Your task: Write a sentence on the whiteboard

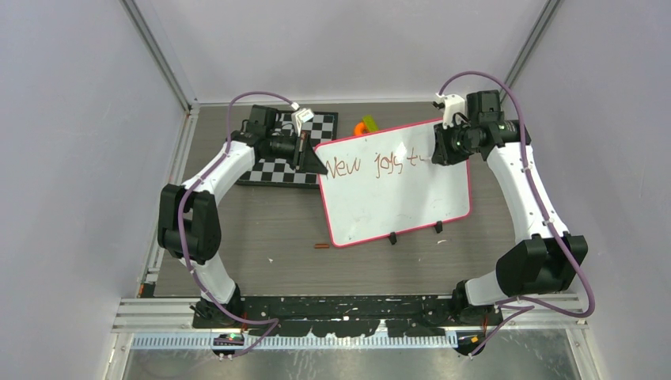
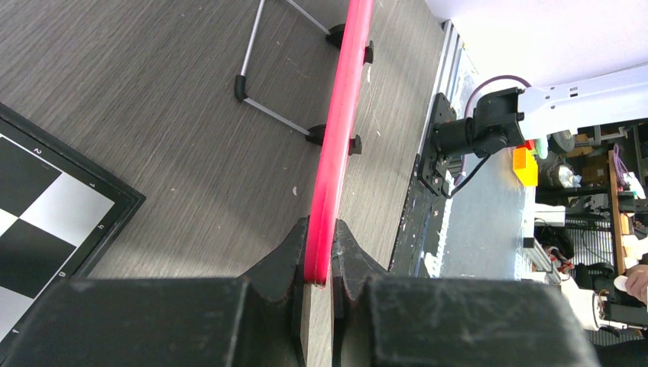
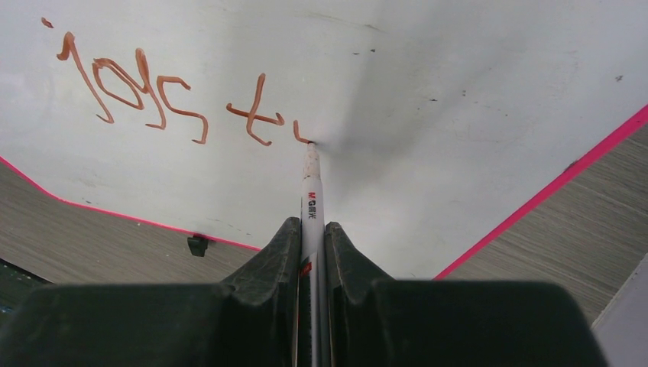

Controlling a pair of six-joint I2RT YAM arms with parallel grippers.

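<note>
Whiteboard [image 2: 338, 138] edge inside the left end effector [image 2: 320, 233]

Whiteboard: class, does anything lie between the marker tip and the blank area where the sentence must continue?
Nothing visible does. The marker, held by the right end effector, touches the whiteboard just past the "t"; the surface beyond it is bare.

The grey table [image 1: 261, 229] bears the whiteboard [image 1: 396, 202], a checkerboard [image 1: 273, 171] left of it, an orange object [image 1: 365, 125] behind, a brown stick [image 1: 320, 246] before.
</note>
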